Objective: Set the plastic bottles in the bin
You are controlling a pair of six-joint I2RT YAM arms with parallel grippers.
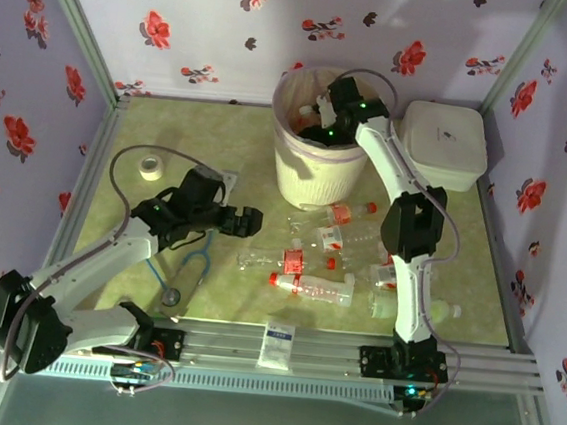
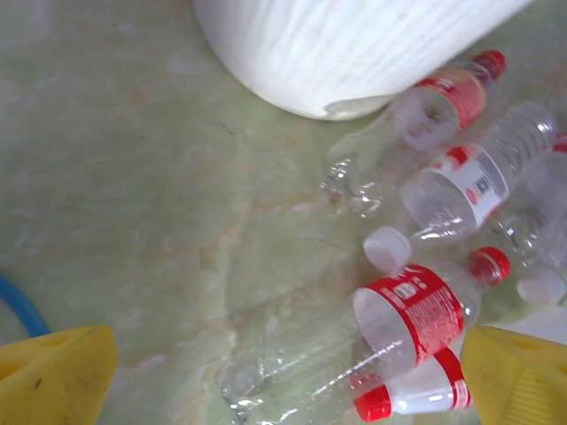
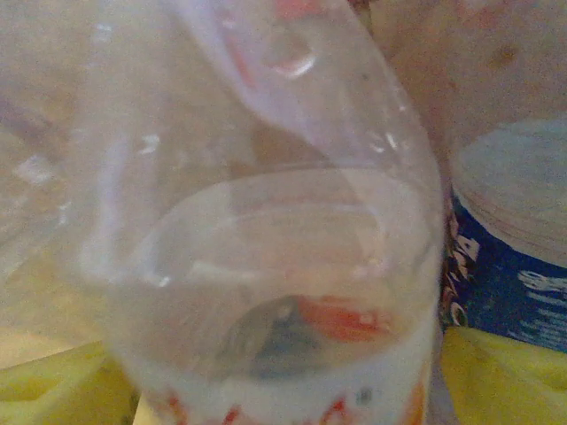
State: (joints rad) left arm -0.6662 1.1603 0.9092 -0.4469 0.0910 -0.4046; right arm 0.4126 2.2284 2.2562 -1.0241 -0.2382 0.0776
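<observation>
The top camera looks down over the whole table [image 1: 231, 152] from above its near edge. The left wrist camera sees the same bottles [image 2: 416, 310] by the bin [image 2: 354, 44], closer. The right one sits very close to a bottle [image 3: 266, 266].

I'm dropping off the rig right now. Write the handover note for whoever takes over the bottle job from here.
The left gripper is open and empty, above the table beside the plastic bottles.
The right gripper is down in the mouth of the bin with a clear red-labelled bottle between its fingers; gripped or loose, cannot tell.
Done: a blue-labelled bottle lies in the bin beside it.
Left: at least six bottles lie on the table in front of the bin. Drop the right arm's bottle, then clear those.
</observation>
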